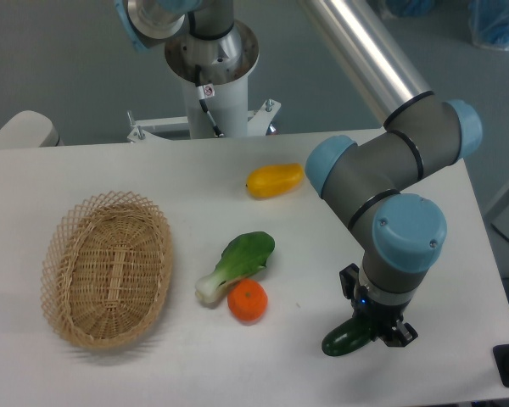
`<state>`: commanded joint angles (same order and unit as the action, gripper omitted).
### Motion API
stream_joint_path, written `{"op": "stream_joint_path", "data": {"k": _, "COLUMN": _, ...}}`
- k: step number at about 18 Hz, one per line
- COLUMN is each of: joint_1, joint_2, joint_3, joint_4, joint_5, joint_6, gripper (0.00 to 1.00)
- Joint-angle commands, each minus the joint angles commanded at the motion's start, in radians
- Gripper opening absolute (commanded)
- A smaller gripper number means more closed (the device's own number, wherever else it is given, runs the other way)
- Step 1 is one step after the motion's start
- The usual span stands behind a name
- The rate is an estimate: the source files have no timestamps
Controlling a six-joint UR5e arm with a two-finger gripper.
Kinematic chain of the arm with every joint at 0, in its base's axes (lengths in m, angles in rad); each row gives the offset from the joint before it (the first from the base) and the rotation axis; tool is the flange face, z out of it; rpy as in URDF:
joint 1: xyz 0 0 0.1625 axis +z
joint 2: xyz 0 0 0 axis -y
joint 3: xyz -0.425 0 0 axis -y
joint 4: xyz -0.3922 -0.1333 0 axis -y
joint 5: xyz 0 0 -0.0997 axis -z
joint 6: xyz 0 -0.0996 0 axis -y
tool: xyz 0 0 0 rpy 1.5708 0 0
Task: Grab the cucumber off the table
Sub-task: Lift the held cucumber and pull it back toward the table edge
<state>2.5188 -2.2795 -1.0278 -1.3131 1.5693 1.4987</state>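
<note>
Clamped on the cucumber (pixel 346 337), the tool (pixel 375 329) points down from the arm's wrist near the front right part of the table (pixel 85 170). Its dark fingers sit close together around the right end of the cucumber, and most of them are hidden beneath the grey and blue wrist joint. The glossy dark green cucumber sticks out to the left of the tool, tilted slightly. Whether its lower end touches the white table or hangs over it cannot be told from this view.

Taking the cucumber as the landmark, the bulky arm (pixel 382 170) rises above and behind it, reaching back toward the far edge of the table. A woven wicker basket (pixel 107 269) lies well to the left of the cucumber, near the table's left side. A leafy bok choy (pixel 236 264) with a white stem lies to the left and a little behind. An orange fruit (pixel 248 300) rests left of the cucumber, touching the bok choy's stem end. A yellow oblong vegetable (pixel 275 180) sits well behind the cucumber, just beside the arm's blue elbow cap.
</note>
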Motion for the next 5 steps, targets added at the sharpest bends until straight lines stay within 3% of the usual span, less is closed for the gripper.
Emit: {"op": "stream_joint_path", "data": {"k": 5, "joint_1": 0.0, "joint_2": 0.002, "joint_3": -0.006, "joint_4": 0.0, "joint_5": 0.0, "joint_6": 0.0, "gripper": 0.33}}
